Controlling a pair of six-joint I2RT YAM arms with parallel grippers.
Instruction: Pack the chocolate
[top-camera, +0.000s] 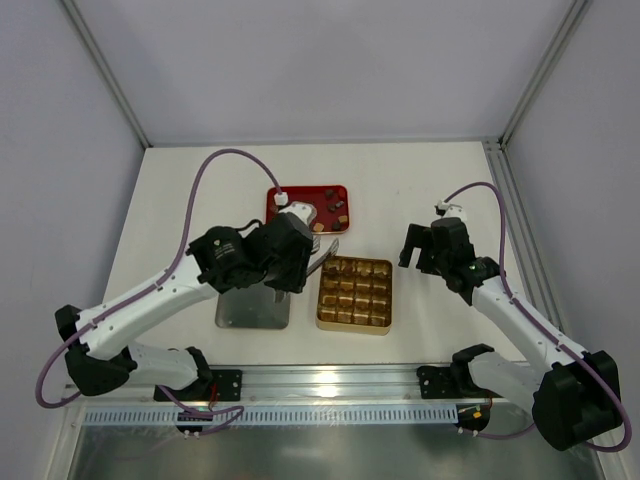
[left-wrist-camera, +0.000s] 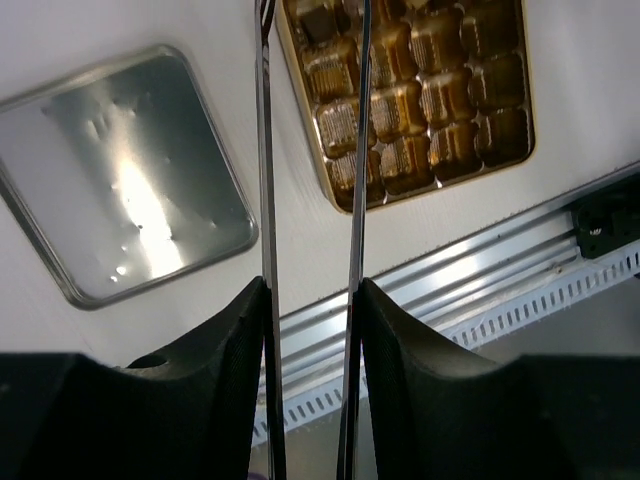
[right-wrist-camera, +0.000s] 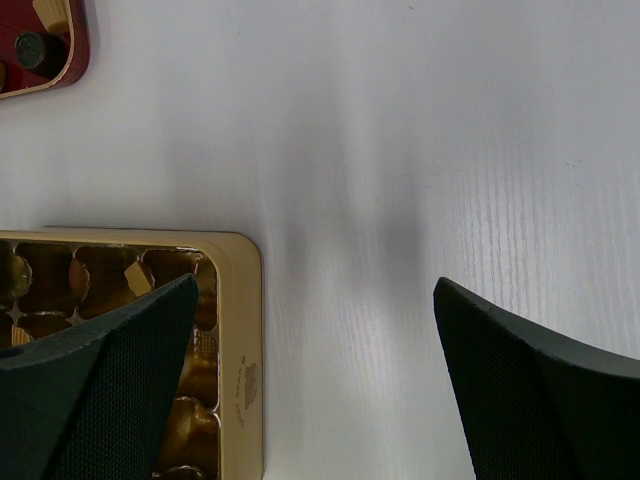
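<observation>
Several chocolate (top-camera: 341, 206) pieces lie in the red tray (top-camera: 274, 193) at the back. My left gripper (top-camera: 309, 263) is shut on thin metal tongs (top-camera: 327, 255), whose tips reach over the far left corner of the gold tin (top-camera: 355, 330). In the left wrist view the fingers (left-wrist-camera: 240, 330) press the two blades (left-wrist-camera: 266, 200), which stand apart. A dark piece (left-wrist-camera: 318, 18) sits in the corner cell of the tin (left-wrist-camera: 450, 182) between the blade tips. My right gripper (top-camera: 420, 250) hovers open beside the tin's right edge (right-wrist-camera: 245, 350), with nothing between its fingers (right-wrist-camera: 500, 360).
A silver lid (top-camera: 253, 310) lies flat left of the tin, also seen in the left wrist view (left-wrist-camera: 120, 180). The red tray's corner (right-wrist-camera: 60, 72) with a dark round chocolate (right-wrist-camera: 30, 48) shows in the right wrist view. An aluminium rail (top-camera: 330, 385) runs along the near edge.
</observation>
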